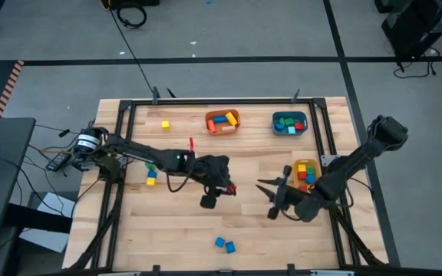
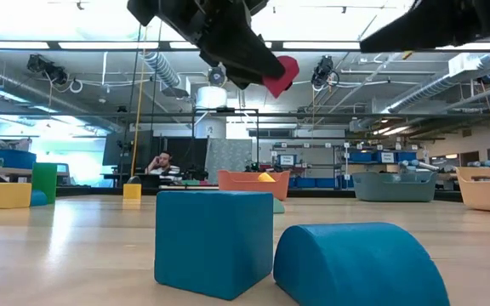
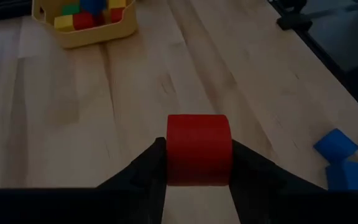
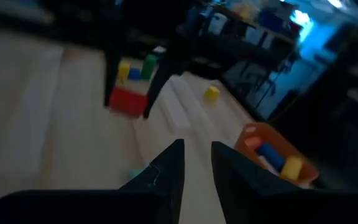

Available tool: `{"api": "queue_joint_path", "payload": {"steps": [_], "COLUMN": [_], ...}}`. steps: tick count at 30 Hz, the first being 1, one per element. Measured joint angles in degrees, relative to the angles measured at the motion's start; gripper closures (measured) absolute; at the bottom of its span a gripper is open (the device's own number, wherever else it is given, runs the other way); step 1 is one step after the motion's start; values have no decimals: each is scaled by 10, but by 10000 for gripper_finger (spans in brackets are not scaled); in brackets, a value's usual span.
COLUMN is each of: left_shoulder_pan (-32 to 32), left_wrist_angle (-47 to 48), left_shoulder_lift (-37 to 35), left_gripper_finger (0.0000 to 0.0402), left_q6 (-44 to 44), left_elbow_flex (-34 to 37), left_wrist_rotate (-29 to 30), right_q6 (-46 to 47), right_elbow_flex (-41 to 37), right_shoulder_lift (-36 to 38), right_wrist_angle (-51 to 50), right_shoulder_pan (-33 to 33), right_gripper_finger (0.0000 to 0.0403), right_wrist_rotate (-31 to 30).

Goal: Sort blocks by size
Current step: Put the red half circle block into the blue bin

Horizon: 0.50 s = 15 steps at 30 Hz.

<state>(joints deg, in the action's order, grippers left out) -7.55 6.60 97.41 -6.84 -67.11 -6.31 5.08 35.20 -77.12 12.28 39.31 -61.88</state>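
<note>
We are in a lab or workshop hall: behind the wooden table (image 2: pixel 75 229), exposed ceiling ducts (image 2: pixel 164 72), strip lights, shelving and a seated person (image 2: pixel 162 163).

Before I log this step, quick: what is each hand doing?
Left hand: closed on the red block, held above the table.
Right hand: empty, fingers a narrow gap apart, near the yellow bin.
</note>
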Motion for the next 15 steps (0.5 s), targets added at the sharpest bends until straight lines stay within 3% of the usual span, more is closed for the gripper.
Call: {"api": "queue_joint_path", "payload": {"steps": [9, 15], "left_shoulder_pan": [1, 1], "left_wrist_angle": [11, 13], "left_shoulder_lift": [0, 0], "left_gripper_finger": [254, 254], "left_q6": [14, 14], "left_elbow_flex": [0, 0], "left_wrist_rotate": [-17, -24], "right_q6": [-169, -334], "right_elbow_flex": [3, 75], "right_shoulder_lift": [-49, -89], "right_wrist_angle": [85, 83], "right_shoulder_pan": [-34, -52], "right_gripper_finger": [308, 285], "right_wrist_rotate": [91, 95]}}
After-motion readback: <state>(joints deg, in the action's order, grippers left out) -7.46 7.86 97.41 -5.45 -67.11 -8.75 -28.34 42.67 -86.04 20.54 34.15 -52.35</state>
